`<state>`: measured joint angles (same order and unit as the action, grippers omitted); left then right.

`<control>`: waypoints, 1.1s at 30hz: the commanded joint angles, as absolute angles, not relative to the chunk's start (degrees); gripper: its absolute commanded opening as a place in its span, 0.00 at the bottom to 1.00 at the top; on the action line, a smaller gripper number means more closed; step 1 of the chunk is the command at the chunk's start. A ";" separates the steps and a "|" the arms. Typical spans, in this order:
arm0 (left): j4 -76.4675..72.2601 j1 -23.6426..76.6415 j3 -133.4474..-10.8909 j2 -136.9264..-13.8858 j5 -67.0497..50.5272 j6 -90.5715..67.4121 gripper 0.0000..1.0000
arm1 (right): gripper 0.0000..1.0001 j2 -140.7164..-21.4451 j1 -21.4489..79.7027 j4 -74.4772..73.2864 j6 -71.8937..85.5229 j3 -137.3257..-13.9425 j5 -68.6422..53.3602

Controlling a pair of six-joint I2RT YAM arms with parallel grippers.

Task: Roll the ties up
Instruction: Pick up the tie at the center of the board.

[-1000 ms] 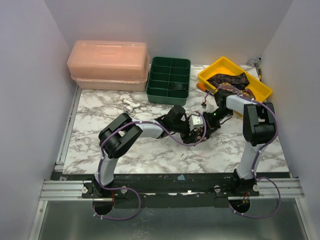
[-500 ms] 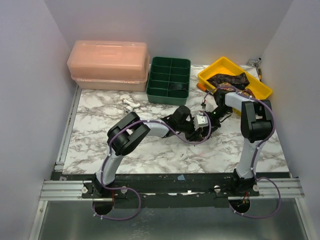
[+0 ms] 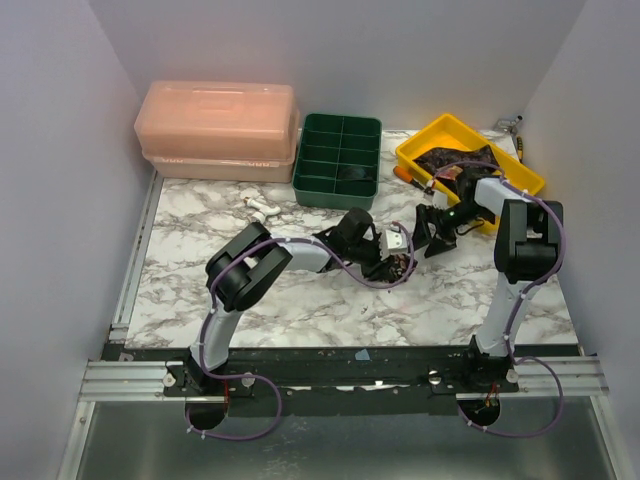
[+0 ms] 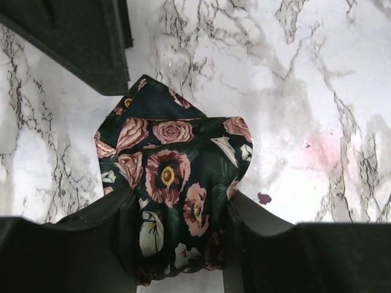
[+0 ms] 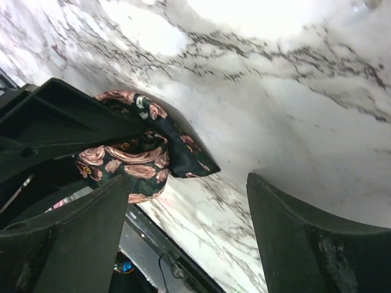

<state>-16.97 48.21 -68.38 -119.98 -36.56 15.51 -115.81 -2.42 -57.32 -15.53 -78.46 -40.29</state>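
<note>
A dark floral tie (image 4: 177,183) is rolled into a compact bundle on the marble table. My left gripper (image 4: 178,204) is shut on it, one finger against each side of the roll. From above, the roll (image 3: 402,264) shows at mid-table under the left gripper (image 3: 398,258). My right gripper (image 3: 428,232) stands open just right of the roll, a little apart from it. In the right wrist view the tie (image 5: 131,159) lies beyond the left finger, and nothing is between the spread fingers of the right gripper (image 5: 188,183). More ties (image 3: 455,160) lie heaped in the yellow bin (image 3: 418,140).
A green compartment tray (image 3: 300,165) stands at the back centre. A pink lidded box (image 3: 218,130) sits at the back left. Small white plastic pieces (image 3: 262,208) lie in front of the box. Grey walls close in both sides.
My right gripper has opened, let go of the roll and drawn back to the right. The left gripper has closed in on the rolled tie and holds it.
</note>
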 commanded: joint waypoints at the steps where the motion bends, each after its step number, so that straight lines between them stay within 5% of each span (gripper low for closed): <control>1: -3.88 47.04 -68.13 -123.48 -37.69 16.90 0.05 | 0.81 -118.08 -1.91 -50.98 -13.69 -78.95 -44.12; 7: -4.22 45.11 -69.51 -124.50 -39.20 13.05 0.04 | 0.78 -121.79 -1.51 -50.41 -15.26 -77.09 -47.10; 16: -4.75 44.30 -70.51 -124.74 -39.11 11.69 0.04 | 0.61 -124.57 -1.46 -57.97 -20.42 -73.66 -59.46; 26: -3.79 44.30 -71.70 -125.57 -38.99 12.39 0.04 | 0.77 -123.17 -0.03 -53.83 -15.83 -72.87 -62.52; 33: -3.01 44.30 -72.76 -126.42 -38.61 11.87 0.06 | 0.60 -123.07 0.57 -53.12 -15.68 -72.52 -61.30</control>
